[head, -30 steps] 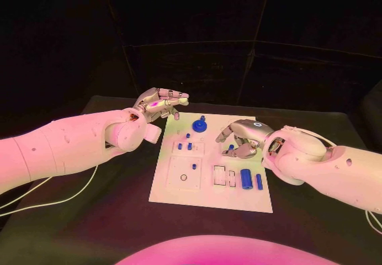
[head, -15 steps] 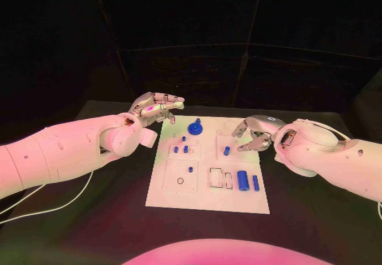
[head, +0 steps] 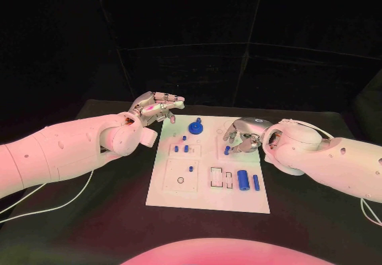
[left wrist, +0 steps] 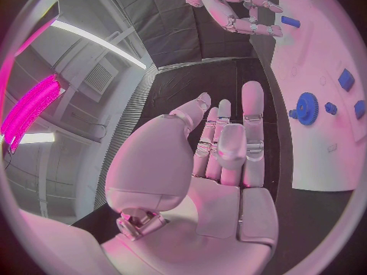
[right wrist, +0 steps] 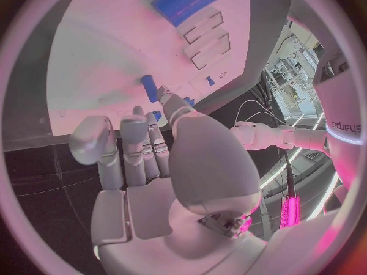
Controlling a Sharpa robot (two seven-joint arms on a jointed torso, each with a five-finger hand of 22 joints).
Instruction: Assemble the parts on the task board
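Now, left hand [head: 157,105]: at the task board's [head: 208,196] eleven o'clock corner, fingers apart, holding nothing.
Right hand [head: 242,135]: fingertips at a small blue peg [head: 227,149]; grip unclear.

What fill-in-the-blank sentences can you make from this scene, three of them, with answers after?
1. The task board is coloured ____.
2. The gear near the board's far edge is coloured ____.
3. The hand hovering over the small peg is the robot's ____ hand; the left hand holds nothing.

Answers: white; blue; right
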